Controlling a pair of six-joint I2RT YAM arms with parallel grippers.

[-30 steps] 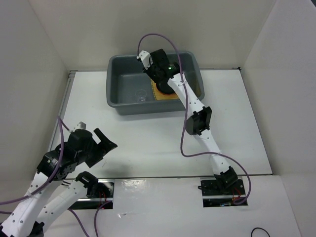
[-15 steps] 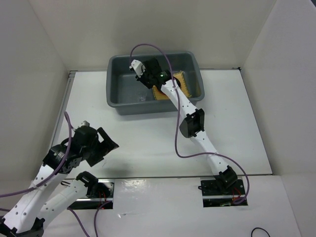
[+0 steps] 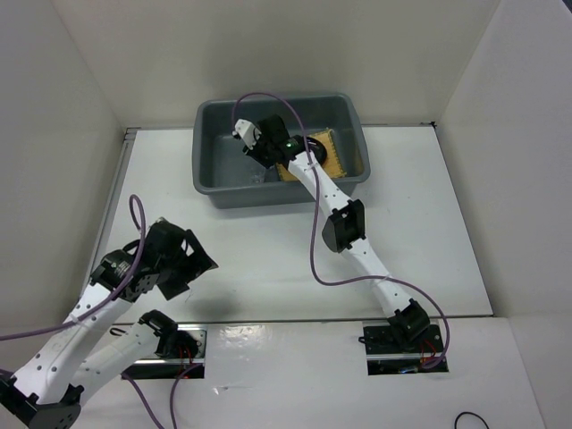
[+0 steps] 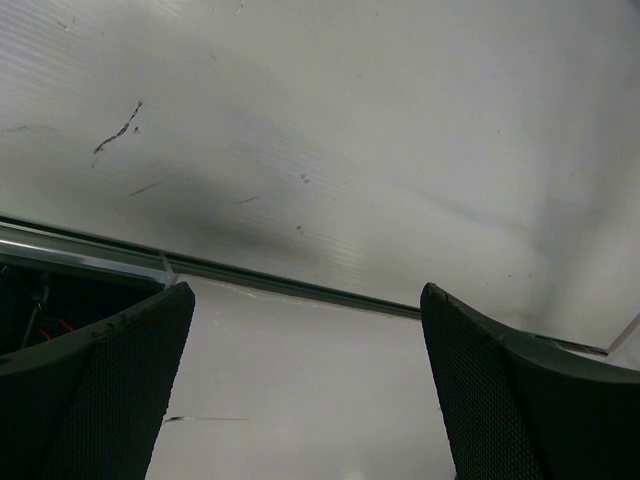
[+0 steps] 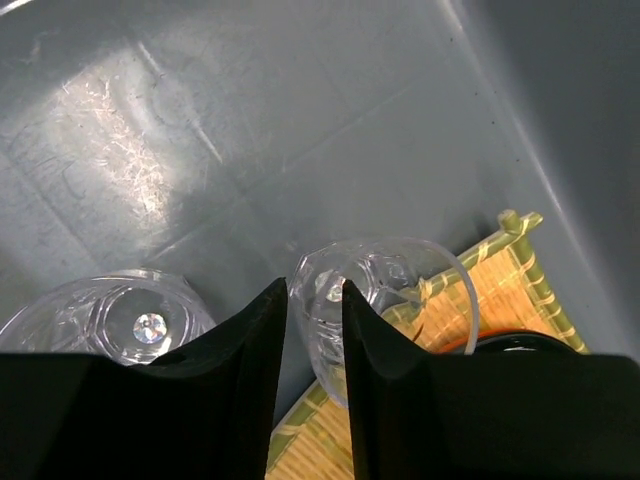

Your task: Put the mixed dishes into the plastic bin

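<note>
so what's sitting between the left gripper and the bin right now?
Nothing: in the top view only bare white table lies between the open left gripper and the plastic bin.

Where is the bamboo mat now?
In the top view, the bamboo mat lies in the plastic bin's right half, under the black plate, the right gripper left of it.

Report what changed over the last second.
The right hand, opening, slid left across the plastic bin, off the bamboo mat and toward the glass cups. The left hand, open, turned slightly in place. Bin, mat and cups stayed put.
</note>
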